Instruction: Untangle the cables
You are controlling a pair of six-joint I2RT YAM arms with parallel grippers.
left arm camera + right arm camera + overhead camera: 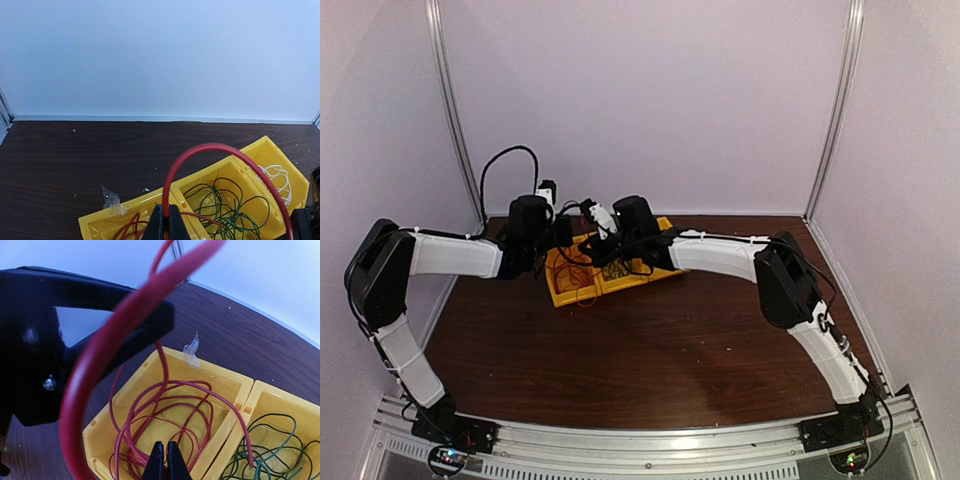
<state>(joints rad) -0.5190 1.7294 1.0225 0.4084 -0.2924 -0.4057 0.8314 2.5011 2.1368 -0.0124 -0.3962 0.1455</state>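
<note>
Over the yellow tray, the left gripper pinches a red cable arching right above green cables. The right gripper is pressed together, that loop crossing its view.

Red cable blurred up close in right wrist view, yellow tray cut off by bottom edge

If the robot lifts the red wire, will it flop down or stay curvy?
Probably springy, not limp: the red wire holds a rounded arch above the yellow tray. Likely light, being thin. It may snag: more of it lies looped inside.
</note>
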